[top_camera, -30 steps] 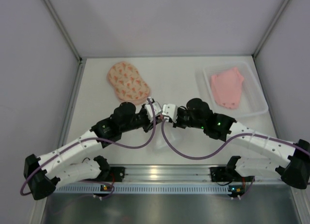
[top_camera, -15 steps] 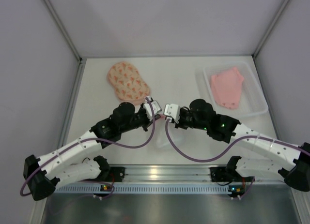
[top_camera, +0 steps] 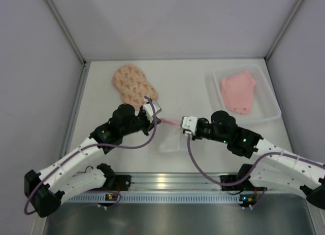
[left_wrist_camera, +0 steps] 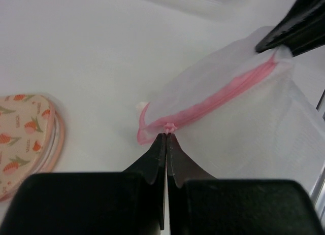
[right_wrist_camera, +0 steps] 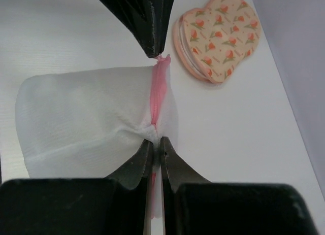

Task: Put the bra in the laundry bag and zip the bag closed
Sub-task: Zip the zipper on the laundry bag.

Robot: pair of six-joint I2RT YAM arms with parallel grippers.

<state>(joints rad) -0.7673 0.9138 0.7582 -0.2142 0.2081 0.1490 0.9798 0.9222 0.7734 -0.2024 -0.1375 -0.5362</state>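
The salmon-pink bra (top_camera: 237,93) lies in a clear plastic tray (top_camera: 270,107) at the back right. At the back left a peach printed case lies closed on the table. Neither gripper touches it. A white mesh pouch (right_wrist_camera: 86,113) with a pink zipper hangs between the grippers. My left gripper (left_wrist_camera: 167,135) is shut on the pink zipper pull. My right gripper (right_wrist_camera: 156,141) is shut on the pouch's other end.
The pouch's mesh body (top_camera: 170,141) sags down to the table in front of the two grippers. White walls and metal frame posts close in the table on three sides. The arm bases and a metal rail (top_camera: 172,183) run along the near edge.
My left gripper has shut on the zipper pull and drawn back to the left. The right gripper has moved right, so the pink zipper line now stretches between them.
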